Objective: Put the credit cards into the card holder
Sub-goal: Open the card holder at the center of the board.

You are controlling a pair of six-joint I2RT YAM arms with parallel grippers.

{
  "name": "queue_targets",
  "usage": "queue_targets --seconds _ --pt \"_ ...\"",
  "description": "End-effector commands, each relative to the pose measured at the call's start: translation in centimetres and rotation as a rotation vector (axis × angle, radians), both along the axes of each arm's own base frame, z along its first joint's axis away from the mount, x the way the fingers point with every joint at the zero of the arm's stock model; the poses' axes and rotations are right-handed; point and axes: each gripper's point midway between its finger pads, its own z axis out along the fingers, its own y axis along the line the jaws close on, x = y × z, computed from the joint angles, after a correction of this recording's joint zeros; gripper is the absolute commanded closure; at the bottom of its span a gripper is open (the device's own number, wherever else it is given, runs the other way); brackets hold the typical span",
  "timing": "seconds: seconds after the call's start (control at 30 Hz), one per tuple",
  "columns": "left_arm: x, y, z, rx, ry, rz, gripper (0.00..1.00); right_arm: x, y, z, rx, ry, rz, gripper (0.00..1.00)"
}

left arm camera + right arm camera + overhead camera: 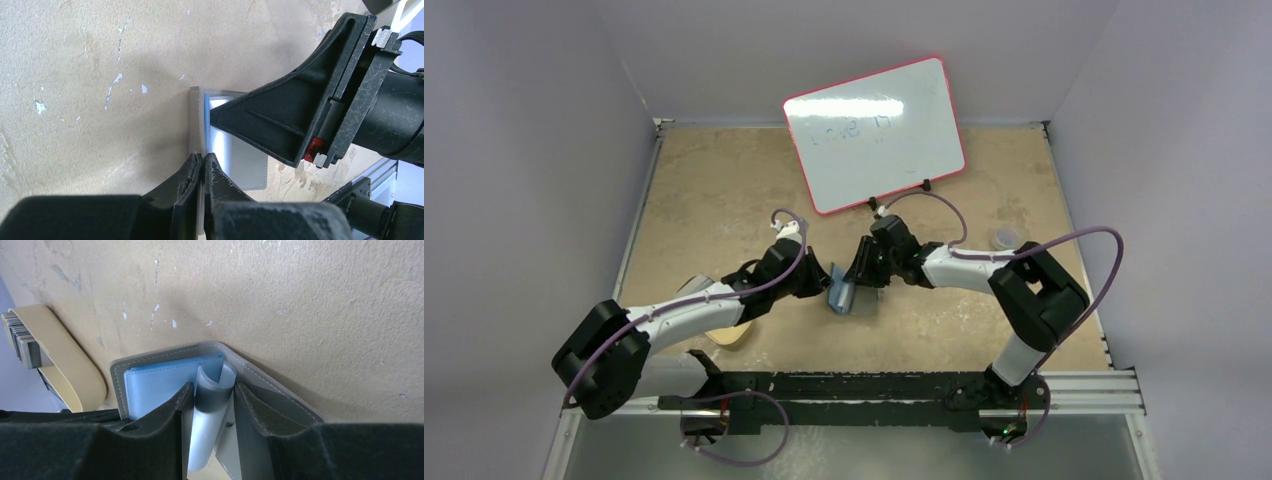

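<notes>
The grey card holder (pixel 845 297) lies open mid-table between both grippers. My left gripper (pixel 203 162) is shut on the edge of one grey cover, which stands upright; the other cover (pixel 247 167) lies flat. My right gripper (pixel 212 392) is partly open above the blue-grey inner pockets (pixel 155 382). A curled translucent blue sleeve (pixel 214 390) sits between its fingers. The right gripper's finger (pixel 280 117) shows close by in the left wrist view. Several credit cards (pixel 21 337) stand on edge in a gold tin (pixel 70 365) to the left.
The gold tin (pixel 726 336) sits near the table's front, partly under the left arm. A red-framed whiteboard (pixel 874 135) stands at the back centre. A small clear round object (pixel 1007 238) lies at the right. Grey walls enclose the table.
</notes>
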Motion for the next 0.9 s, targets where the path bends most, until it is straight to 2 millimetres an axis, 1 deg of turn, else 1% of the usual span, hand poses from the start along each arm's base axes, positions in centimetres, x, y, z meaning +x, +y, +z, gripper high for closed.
queue_targets --seconds 0.0,0.1,0.23,0.27,0.33,0.37,0.43,0.57,0.63,0.77,0.87 --pt "1.0 -1.0 1.9 -0.057 -0.055 0.009 0.98 -0.3 -1.8 -0.3 -0.082 -0.023 -0.013 0.62" --pt "0.8 -1.5 2.3 -0.091 -0.049 -0.003 1.0 -0.3 -3.2 -0.4 -0.141 -0.037 -0.036 0.62" --pt "0.6 -2.0 3.6 -0.153 -0.053 -0.006 1.0 -1.2 -4.7 0.1 -0.191 -0.026 -0.041 0.62" --pt "0.6 -2.0 3.9 -0.16 -0.056 -0.001 1.0 -1.3 -5.1 0.4 -0.206 -0.029 -0.049 0.62" --pt "0.7 -1.8 4.2 -0.163 -0.066 0.01 1.0 -0.7 -5.8 1.3 -0.235 -0.063 -0.077 0.62" --pt "0.9 -1.7 4.3 -0.155 -0.071 0.015 1.0 -0.4 -5.6 2.0 -0.233 -0.083 -0.066 0.61" --pt "1.1 -1.4 4.3 -0.124 -0.082 0.021 1.0 -0.6 -4.4 3.8 -0.172 -0.101 -0.041 0.61" --pt "1.4 -1.0 4.1 -0.065 -0.09 0.017 1.0 -0.4 -1.3 7.9 0.011 -0.155 0.0 0.61" --pt "1.5 -0.9 4.0 -0.054 -0.094 0.014 1.0 -0.2 -0.1 9.4 0.085 -0.174 0.005 0.61" --pt "1.5 -1.0 3.7 -0.047 -0.088 0.011 1.0 0.4 1.8 11.3 0.187 -0.204 0.01 0.6" --pt "1.4 -1.1 3.6 -0.046 -0.087 0.006 1.0 0.8 3.0 11.8 0.217 -0.207 0.021 0.6"
